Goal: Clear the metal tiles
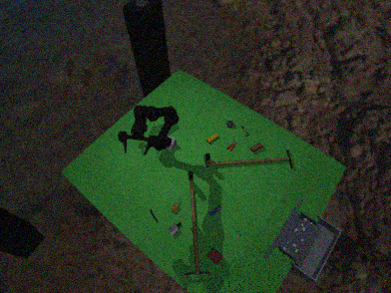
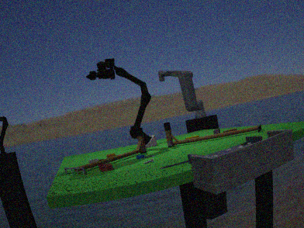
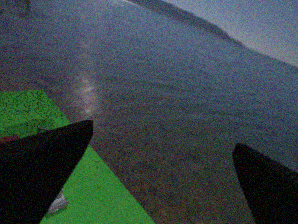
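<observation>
Currently we are holding the gripper [image 1: 125, 145] [image 2: 90, 76] [image 3: 162, 138] spread and empty above the table [image 1: 115, 169] [image 2: 116, 190] [image 3: 105, 185], risking a skewed grasp by descending off-line onto the long-handled scrapers [image 1: 195, 224] [image 2: 112, 160] lying there.

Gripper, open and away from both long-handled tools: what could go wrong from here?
The gripper is raised with nothing between its fingers, so a poorly aimed descent might knock a tool's upright grip.
Two similar long-handled tools, one toward the plate side and one toward the near edge, could be confused.
Small pale tiles lie scattered on the plate, so a crooked push may miss some.
</observation>
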`<move>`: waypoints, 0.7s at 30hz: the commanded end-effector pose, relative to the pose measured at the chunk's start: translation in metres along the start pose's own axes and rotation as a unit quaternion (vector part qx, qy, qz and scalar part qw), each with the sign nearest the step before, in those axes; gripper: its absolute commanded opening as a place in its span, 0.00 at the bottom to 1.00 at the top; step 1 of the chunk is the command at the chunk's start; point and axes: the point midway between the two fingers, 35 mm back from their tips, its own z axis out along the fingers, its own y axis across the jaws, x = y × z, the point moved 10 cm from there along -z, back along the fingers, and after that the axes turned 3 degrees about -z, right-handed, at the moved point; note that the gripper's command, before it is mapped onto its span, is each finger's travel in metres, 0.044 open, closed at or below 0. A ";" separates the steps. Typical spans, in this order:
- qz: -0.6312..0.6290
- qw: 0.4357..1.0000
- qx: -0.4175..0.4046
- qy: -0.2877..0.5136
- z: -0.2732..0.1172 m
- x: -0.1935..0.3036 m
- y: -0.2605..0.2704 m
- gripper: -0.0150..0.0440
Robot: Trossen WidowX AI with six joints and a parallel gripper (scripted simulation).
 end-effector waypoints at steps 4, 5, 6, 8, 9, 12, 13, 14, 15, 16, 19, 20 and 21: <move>-0.027 0.998 0.040 -0.036 0.024 -0.011 -0.026 1.00; -0.030 0.998 0.044 -0.041 0.027 -0.011 -0.029 1.00; -0.034 0.997 0.049 -0.045 0.030 -0.012 -0.033 1.00; -0.040 0.996 0.059 -0.054 0.036 -0.014 -0.039 1.00; -0.043 0.995 0.063 -0.059 0.039 -0.015 -0.043 1.00; -0.052 0.993 0.077 -0.074 0.048 -0.017 -0.053 1.00; -0.055 0.992 0.082 -0.078 0.051 -0.017 -0.056 1.00; -0.058 0.991 0.086 -0.083 0.054 -0.018 -0.059 1.00; -0.061 0.990 0.091 -0.088 0.057 -0.018 -0.062 1.00; -0.064 0.989 0.095 -0.093 0.060 -0.019 -0.066 1.00; -0.072 0.985 0.109 -0.109 0.068 -0.020 -0.075 1.00; -0.075 0.984 0.113 -0.114 0.071 -0.020 -0.078 1.00; -0.078 0.983 0.117 -0.119 0.074 -0.020 -0.081 1.00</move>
